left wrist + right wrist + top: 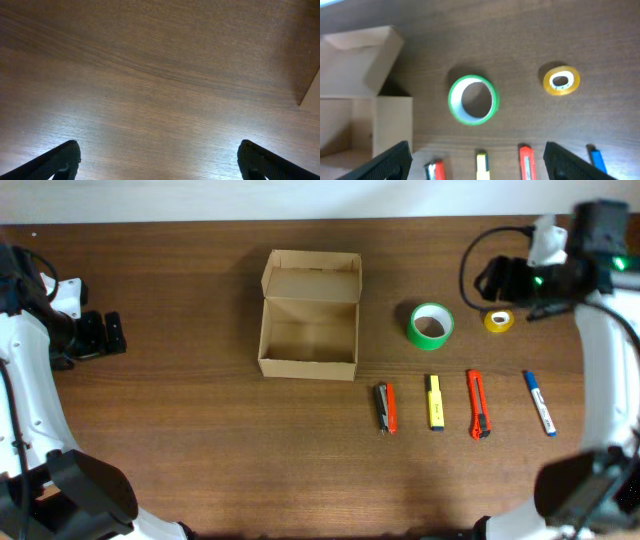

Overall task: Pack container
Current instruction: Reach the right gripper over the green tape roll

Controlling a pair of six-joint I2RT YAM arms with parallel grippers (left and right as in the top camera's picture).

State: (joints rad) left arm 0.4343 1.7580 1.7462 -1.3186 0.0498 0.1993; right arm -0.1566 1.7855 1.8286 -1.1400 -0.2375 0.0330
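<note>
Green tape (472, 99) lay ahead of the right tool (479, 157), its jaws spread, empty. The left tool (160, 160) gaped above the desk (150, 75).

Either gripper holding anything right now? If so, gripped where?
Nothing is held. The left gripper is open over bare table. The right gripper is open too, its fingers clear of the green tape roll.

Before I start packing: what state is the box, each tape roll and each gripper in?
container: lid open, empty inside.
green tape roll: lying flat on the table, not held.
yellow tape roll: lying flat, not held.
left gripper: open, holding nothing.
right gripper: open, holding nothing.
</note>
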